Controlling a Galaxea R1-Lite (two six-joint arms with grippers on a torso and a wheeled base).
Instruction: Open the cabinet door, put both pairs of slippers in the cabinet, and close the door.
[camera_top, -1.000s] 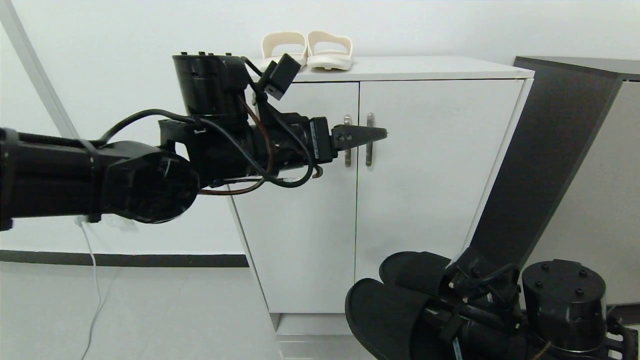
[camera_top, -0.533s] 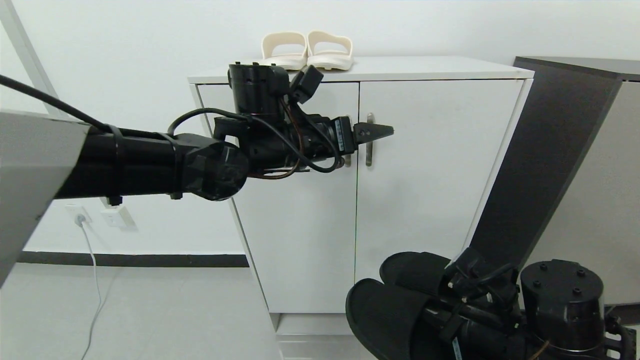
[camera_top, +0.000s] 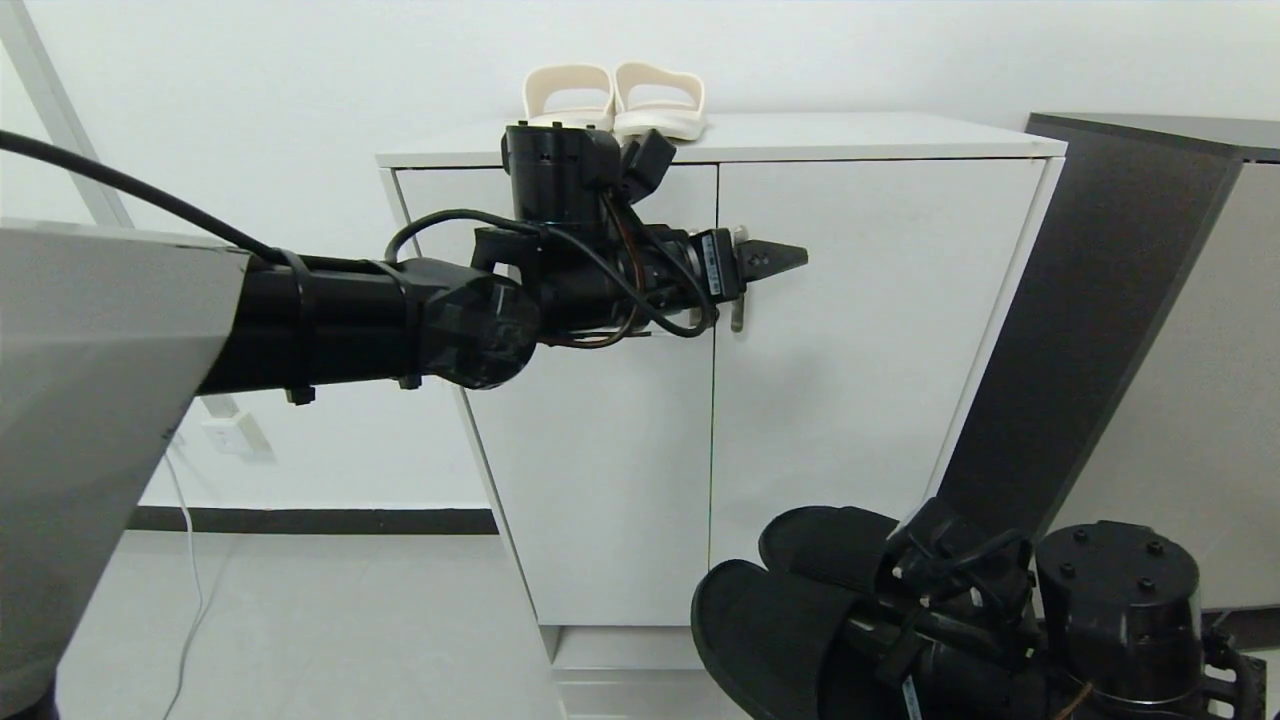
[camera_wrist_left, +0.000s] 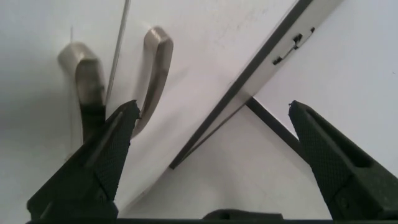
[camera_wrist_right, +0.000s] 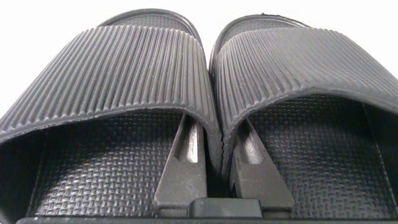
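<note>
Closing the wide-open jaws of the left gripper (camera_wrist_left: 211, 112) squarely round one curved, brushed-metal handle (camera_wrist_left: 155, 74) is judged the need, so that a door of the smooth white cabinet (camera_top: 850, 350) is pulled without slipping; both doors are shut. Black slippers (camera_wrist_right: 143, 81), ribbed and rubbery, are pinched together by the right gripper (camera_wrist_right: 216, 149) low before the cabinet; cream slippers (camera_top: 615, 100) lie on its top.

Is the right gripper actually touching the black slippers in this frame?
Touching. The right wrist view shows the right gripper with one finger inside each of the black slippers, both pressed against the adjoining inner walls, pinching the pair.
</note>
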